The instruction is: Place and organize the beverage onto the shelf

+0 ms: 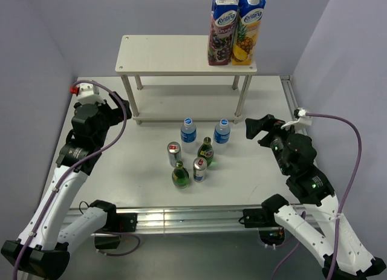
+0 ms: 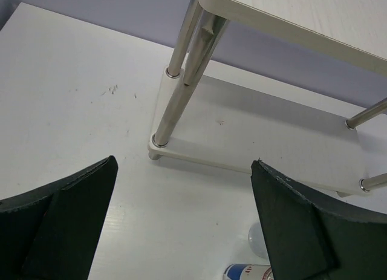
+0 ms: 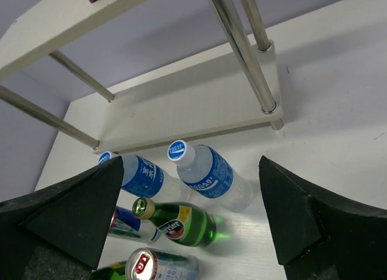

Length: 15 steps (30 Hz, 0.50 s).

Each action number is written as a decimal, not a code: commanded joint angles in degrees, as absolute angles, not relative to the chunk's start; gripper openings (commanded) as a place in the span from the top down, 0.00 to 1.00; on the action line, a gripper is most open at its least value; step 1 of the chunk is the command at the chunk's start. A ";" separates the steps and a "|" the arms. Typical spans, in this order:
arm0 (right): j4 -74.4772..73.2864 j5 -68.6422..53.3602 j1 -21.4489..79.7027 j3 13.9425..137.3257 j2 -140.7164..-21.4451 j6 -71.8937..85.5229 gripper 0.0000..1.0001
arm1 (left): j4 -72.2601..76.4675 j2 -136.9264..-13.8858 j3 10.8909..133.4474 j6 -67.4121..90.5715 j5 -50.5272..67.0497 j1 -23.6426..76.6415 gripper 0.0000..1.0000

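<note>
The shelf (image 1: 175,55) stands at the back of the table, with two juice cartons (image 1: 236,29) upright on the right end of its top board. Its lower board (image 1: 181,104) is bare. Two water bottles (image 1: 188,130) (image 1: 222,132), two green glass bottles (image 1: 206,150) (image 1: 180,174) and two cans (image 1: 174,153) (image 1: 199,169) stand grouped on the table in front of it. My left gripper (image 1: 118,103) is open and empty, left of the shelf. My right gripper (image 1: 257,129) is open and empty, right of the drinks, which show in its wrist view (image 3: 211,177).
Walls close in the table on the left, back and right. The shelf's metal legs (image 2: 181,92) stand close ahead of the left gripper (image 2: 181,231). An aluminium rail (image 1: 193,218) runs along the table's near edge. Cables loop off both arms.
</note>
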<state>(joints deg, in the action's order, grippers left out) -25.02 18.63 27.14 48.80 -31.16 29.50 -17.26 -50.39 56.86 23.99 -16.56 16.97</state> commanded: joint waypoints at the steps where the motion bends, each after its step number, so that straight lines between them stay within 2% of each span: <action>1: -25.84 17.06 27.33 50.80 -32.17 28.12 0.00 | -17.23 -48.78 57.13 22.15 -18.38 16.35 0.01; 4: -24.52 14.15 27.51 49.05 -33.13 27.77 0.00 | -17.49 -48.25 56.60 22.24 -16.88 15.82 0.01; 7: -24.17 19.57 30.66 47.20 -34.89 28.47 0.04 | -18.01 -48.69 56.51 22.06 -17.84 15.73 0.01; 10: -25.57 35.20 41.10 46.75 -35.85 28.82 0.05 | -18.54 -49.66 56.86 21.97 -18.63 15.73 0.01; 11: -28.10 46.64 44.35 47.98 -37.08 30.48 0.05 | -18.54 -49.66 56.78 21.89 -18.63 15.73 0.01; 12: -35.26 51.72 50.04 49.38 -40.66 36.07 0.05 | -18.37 -49.57 56.69 21.80 -18.55 15.73 0.01; 14: -41.72 63.47 54.73 52.46 -44.19 42.25 0.05 | -18.46 -49.66 56.78 21.80 -18.72 15.73 0.01; 15: -46.36 65.55 59.28 52.91 -46.65 48.02 0.05 | -18.37 -49.40 56.78 21.71 -18.72 15.73 0.01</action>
<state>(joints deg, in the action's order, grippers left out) -34.11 44.03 52.10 49.34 -41.95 35.51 -18.79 -49.78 56.49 23.16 -17.91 15.94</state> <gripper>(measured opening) 0.951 0.994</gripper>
